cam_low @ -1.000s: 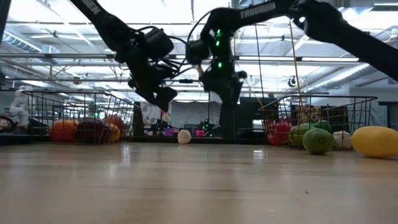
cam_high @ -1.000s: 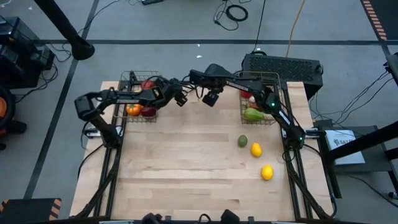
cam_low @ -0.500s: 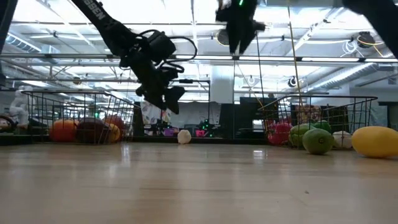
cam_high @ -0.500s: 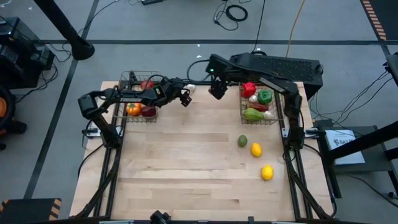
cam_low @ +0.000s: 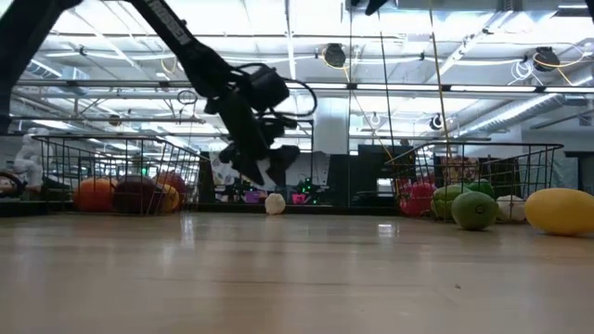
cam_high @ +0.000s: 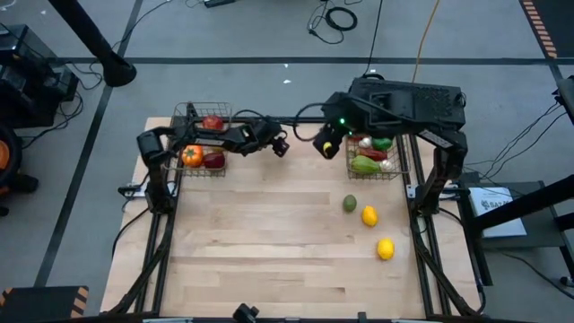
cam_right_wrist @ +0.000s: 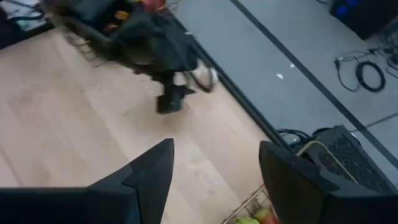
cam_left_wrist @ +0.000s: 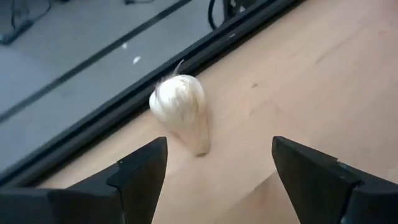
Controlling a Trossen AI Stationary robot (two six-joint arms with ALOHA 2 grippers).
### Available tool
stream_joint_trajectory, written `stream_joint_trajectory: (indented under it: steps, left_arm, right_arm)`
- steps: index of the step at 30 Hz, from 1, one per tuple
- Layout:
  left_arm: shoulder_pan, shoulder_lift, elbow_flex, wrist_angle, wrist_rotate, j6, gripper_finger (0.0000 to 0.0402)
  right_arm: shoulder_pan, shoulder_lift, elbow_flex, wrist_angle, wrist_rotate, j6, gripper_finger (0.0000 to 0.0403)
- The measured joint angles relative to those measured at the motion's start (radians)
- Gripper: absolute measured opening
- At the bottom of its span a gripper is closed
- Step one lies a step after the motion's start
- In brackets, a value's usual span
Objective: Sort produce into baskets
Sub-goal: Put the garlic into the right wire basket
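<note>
The garlic is seen lying on the table near its far edge, ahead of the left gripper and between its widely parted, empty jaws, untouched. The right gripper is held raised beside the right basket, jaws apart, nothing gripped.

White garlic — lying tilted at the table's edge.
</note>
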Motion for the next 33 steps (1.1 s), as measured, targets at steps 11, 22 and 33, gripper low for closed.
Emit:
stream_joint_trajectory:
  steps: [11, 22, 33]
  left_arm:
    - [0.015, 0.098, 0.053, -0.085, 0.010, -0.170, 0.0294]
    - [0.004, 0.130, 0.057, -0.039, -0.090, -0.214, 0.0294]
    - [0.038, 0.129, 0.056, -0.039, -0.052, -0.144, 0.0294]
  right_arm:
    - [0.089, 0.008, 0.000, 0.001, 0.003, -0.006, 0.0226]
    - [0.109, 0.008, 0.000, 0.012, 0.004, -0.020, 0.0226]
    - [0.109, 0.008, 0.000, 0.028, 0.003, -0.039, 0.0226]
